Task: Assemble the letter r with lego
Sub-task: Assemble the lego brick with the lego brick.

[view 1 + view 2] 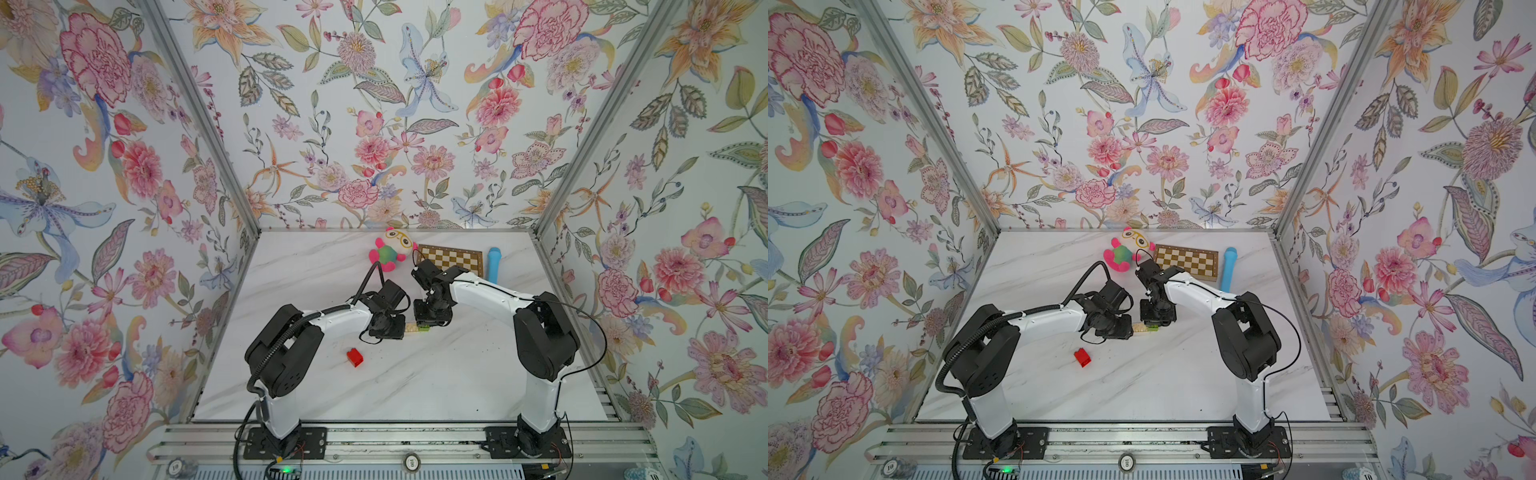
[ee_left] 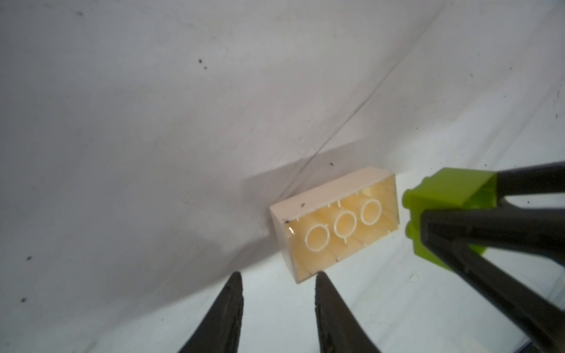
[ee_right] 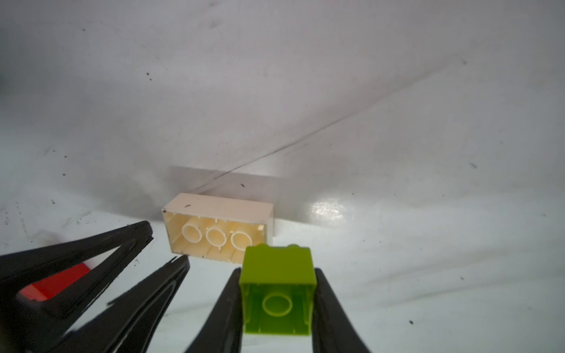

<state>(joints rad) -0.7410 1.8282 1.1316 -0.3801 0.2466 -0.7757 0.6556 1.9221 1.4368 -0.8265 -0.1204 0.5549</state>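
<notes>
I count three lego bricks: one cream brick [image 2: 333, 223], one lime green brick [image 3: 278, 293] and one red brick [image 1: 354, 357], so just one of each color. I also count one soft toy [image 1: 390, 249], one chessboard [image 1: 451, 257] and one long blue thing [image 1: 493, 264]. I have two arms, one left arm [image 1: 340, 320] and one right arm [image 1: 486, 295].

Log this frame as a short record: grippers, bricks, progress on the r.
right gripper: shut on lime green brick, studs facing the cream brick, not touching it
left gripper: open, empty, tips near the cream brick
cream brick: upside down on the table, hollow underside showing
red brick: loose on the table, apart from the rest
dark green brick: not visible
progress: no visible bricks joined
</notes>
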